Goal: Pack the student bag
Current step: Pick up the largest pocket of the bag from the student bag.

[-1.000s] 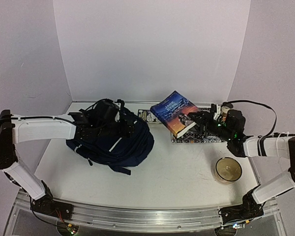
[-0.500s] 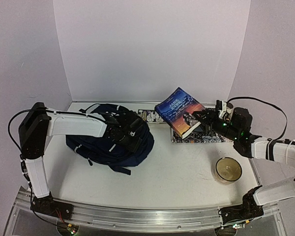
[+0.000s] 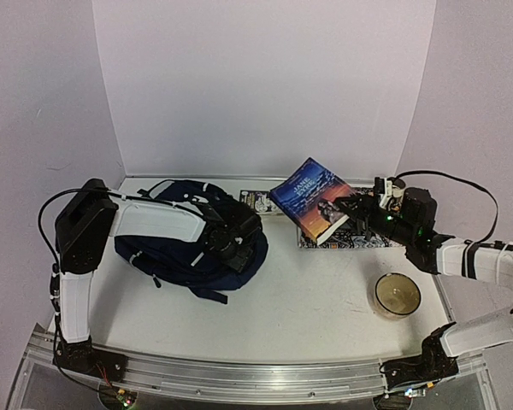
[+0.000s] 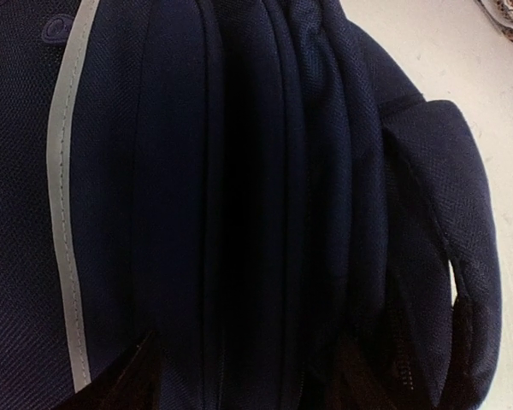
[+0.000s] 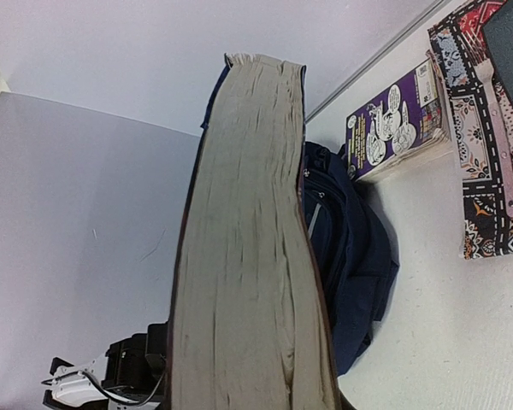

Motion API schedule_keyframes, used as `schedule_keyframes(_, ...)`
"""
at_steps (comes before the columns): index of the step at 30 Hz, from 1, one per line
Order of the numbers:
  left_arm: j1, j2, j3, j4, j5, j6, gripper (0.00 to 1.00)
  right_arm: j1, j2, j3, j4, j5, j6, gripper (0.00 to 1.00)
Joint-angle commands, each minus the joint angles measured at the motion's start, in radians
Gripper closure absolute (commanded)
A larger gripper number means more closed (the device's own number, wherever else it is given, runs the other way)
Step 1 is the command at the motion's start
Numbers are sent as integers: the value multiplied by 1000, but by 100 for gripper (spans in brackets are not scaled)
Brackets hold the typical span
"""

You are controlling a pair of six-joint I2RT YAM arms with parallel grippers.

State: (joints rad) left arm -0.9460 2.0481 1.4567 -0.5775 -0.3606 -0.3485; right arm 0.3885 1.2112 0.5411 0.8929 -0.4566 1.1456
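Observation:
The student bag (image 3: 175,260) is a dark navy backpack with a white stripe, lying at the table's left. My left gripper (image 3: 237,249) is pressed onto its right side. In the left wrist view the dark fingers (image 4: 124,380) sit on either side of bunched navy folds (image 4: 239,171), still open around them. My right gripper (image 3: 340,213) is shut on the lower corner of a thick paperback book (image 3: 312,192) and holds it tilted above the table, right of the bag. The book's page edge (image 5: 248,256) fills the right wrist view, with the bag (image 5: 355,256) behind it.
A patterned mat (image 3: 350,241) lies under the raised book at the back right. A purple comic book (image 5: 393,124) lies by the back wall between bag and mat. A yellowish bowl (image 3: 398,295) stands at the front right, near my right arm.
My left gripper moved down and right across the bag onto its right side, and its jaws narrowed around the fabric, still open. My right gripper held the book roughly where it was.

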Motion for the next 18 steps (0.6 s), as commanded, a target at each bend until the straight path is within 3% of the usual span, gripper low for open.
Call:
schedule_keyframes(1,2,42,23,-80,-107,-34,47,3,-25,78,241,-55,-25,100)
schedule_keyframes(4,2,1,40,-97,-111,-42,68,4,-28,73,241,-68,-23,100)
schedule_keyframes(10,3,-112,108,-164,-105,-38,97,5,-38,52,223,-92,-13,100)
schedule_keyframes(18,9,-181,292,-335,-145,-41,100,17,-64,19,179,-113,13,100)
